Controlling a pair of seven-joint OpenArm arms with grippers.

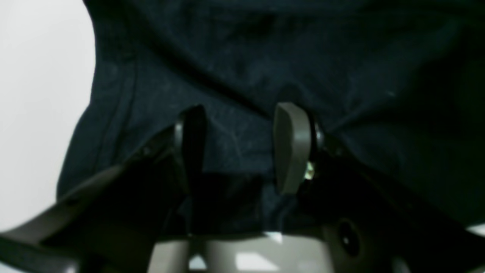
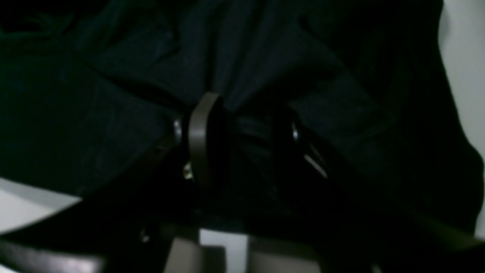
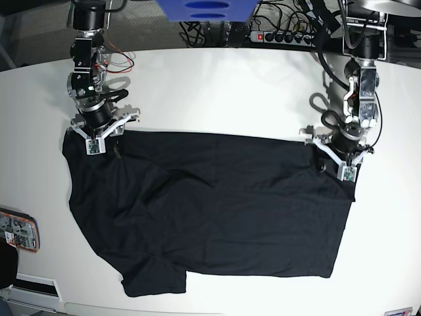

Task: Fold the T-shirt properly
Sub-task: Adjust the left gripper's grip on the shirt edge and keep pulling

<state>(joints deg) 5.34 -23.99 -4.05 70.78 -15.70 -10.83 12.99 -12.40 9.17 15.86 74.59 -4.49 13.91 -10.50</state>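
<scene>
The black T-shirt (image 3: 217, 210) lies spread on the white table (image 3: 217, 85), its top edge running straight between my two grippers. My left gripper (image 3: 343, 168) is at the shirt's top right corner. In its wrist view the left gripper (image 1: 240, 148) has its fingers (image 1: 291, 148) apart, with flat black fabric (image 1: 265, 57) showing between them. My right gripper (image 3: 99, 139) is at the top left corner. In its wrist view the right gripper (image 2: 248, 138) is part open over bunched pleats of the shirt (image 2: 113, 94).
A small colourful device (image 3: 16, 230) lies at the table's left edge. A white box (image 3: 33, 286) sits at the front left. A blue object (image 3: 204, 10), a power strip (image 3: 283, 36) and cables lie beyond the far edge.
</scene>
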